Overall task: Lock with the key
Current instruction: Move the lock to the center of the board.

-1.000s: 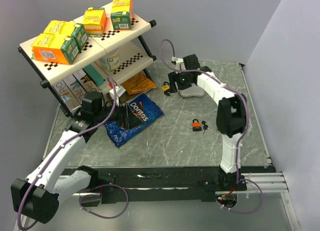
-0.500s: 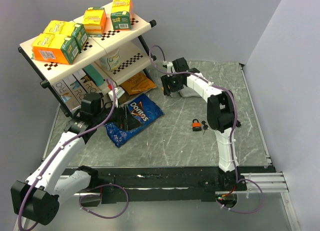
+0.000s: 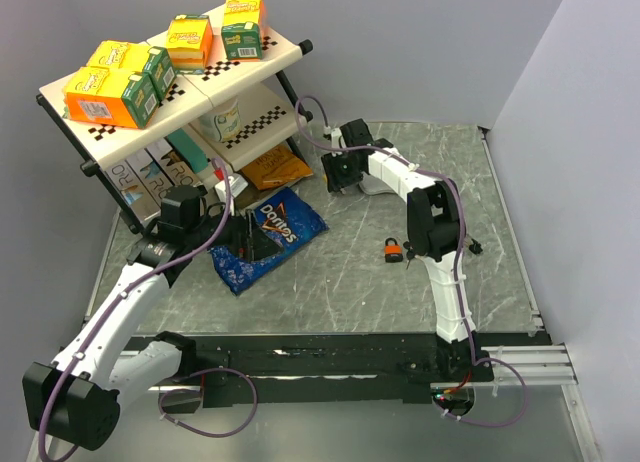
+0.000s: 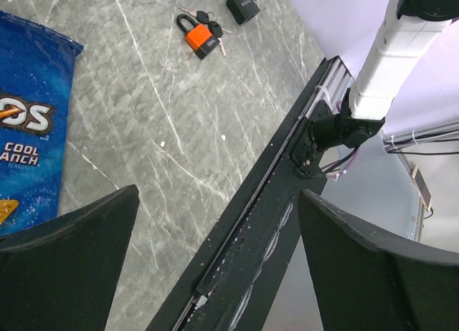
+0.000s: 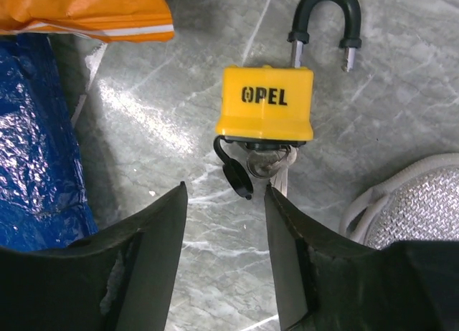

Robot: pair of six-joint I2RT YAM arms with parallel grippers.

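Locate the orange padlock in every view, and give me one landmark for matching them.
Top external: the orange padlock lies right of centre.
Left wrist: it is at top centre, left of the black padlock.
Right wrist: not in it; the one there is the yellow padlock.
Landmark: the blue chip bag, on the left in all three.

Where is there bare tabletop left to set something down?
Bare marble lies between the Doritos bag and the orange padlock, and in the far right corner behind the right arm. Crowded by the shelf, where the right pincer hovers over the yellow padlock.
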